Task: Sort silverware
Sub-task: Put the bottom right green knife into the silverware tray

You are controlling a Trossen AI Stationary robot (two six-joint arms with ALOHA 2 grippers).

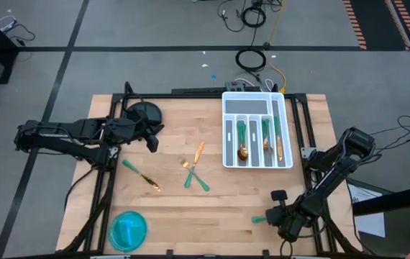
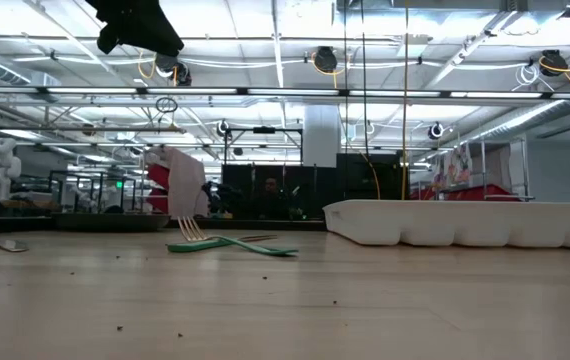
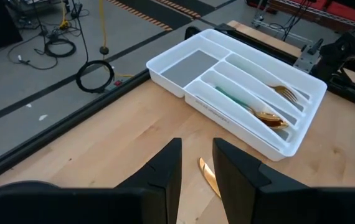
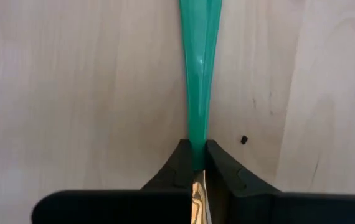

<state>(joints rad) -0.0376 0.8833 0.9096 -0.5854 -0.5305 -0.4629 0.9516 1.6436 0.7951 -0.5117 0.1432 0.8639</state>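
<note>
Pinching one green-handled piece at the near edge

I am seeing the right gripper low at the table's near right edge, fingers squeezed together on one piece of silverware. Its slim green handle is sticking out ahead of the fingertips and a shiny gold part is showing between them; I cannot tell whether it is a fork, spoon or knife.

Left of that, near the front edge, a blue bowl is sitting with something turquoise inside.

Moving farther in, I am counting three loose pieces on the wood: a gold-bladed knife to the left, then a fork, and a green-handled gold knife crossed with it.

The left gripper is hovering at the far left, fingers partly apart and holding nothing.

Farthest away, the white tray is holding about three pieces in its long slots: a spoon, one green-handled piece and a gold piece.
</note>
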